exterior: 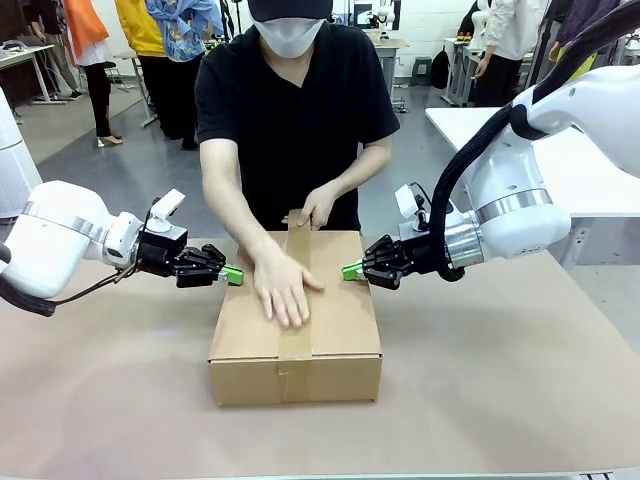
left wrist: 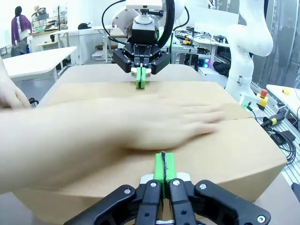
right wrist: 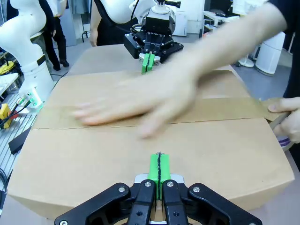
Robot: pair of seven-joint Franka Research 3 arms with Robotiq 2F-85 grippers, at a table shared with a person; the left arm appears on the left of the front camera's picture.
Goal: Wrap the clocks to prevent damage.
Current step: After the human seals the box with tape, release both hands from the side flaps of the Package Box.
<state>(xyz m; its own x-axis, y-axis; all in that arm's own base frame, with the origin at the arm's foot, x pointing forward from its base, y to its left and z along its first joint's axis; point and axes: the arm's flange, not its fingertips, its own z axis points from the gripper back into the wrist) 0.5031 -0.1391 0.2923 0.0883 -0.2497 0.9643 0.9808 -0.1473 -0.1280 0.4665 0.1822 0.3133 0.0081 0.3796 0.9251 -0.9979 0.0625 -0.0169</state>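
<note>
Cardboard box [exterior: 296, 320] sits frame centre, long axis running away from camera. Left gripper [exterior: 233, 275] and right gripper [exterior: 351, 271] press in from picture left and right, jaws closed, empty. Person's hand [exterior: 283, 288] smooths tape strip [exterior: 297, 300] along seam; pads apparently touch box edges.

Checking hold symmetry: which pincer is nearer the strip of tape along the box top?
About equal, as far as the views show. The left pincer and right pincer press opposite sides of the box, tape midway.

Table [exterior: 500, 400]: tan, matte surface; one closed cardboard box [exterior: 340, 330] resting flat near its middle, brown tape strip along the lid.
</note>
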